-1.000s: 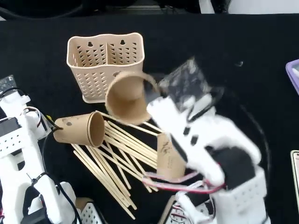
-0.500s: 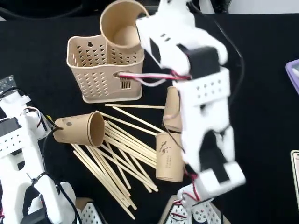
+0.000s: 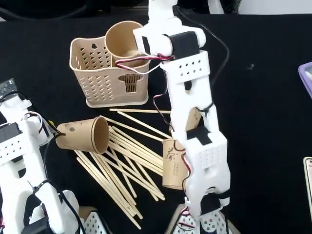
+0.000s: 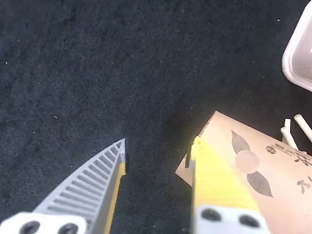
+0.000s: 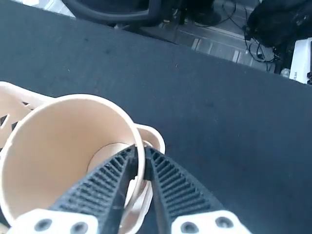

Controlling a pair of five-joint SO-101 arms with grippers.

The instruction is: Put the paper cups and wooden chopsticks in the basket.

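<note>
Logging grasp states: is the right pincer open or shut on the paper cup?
Shut on it: the right pincer pinches the paper cup by its rim, one finger inside, one outside.

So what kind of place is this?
Probably a robot lab or workroom: a white robot arm at a black table holds a paper cup, and on the floor behind are a chair base and loose cables.

Soft, even overhead light; shadows on the black bench (image 3: 273,122) are faint. The white right arm (image 3: 189,68) gleams at 12 o'clock.
</note>
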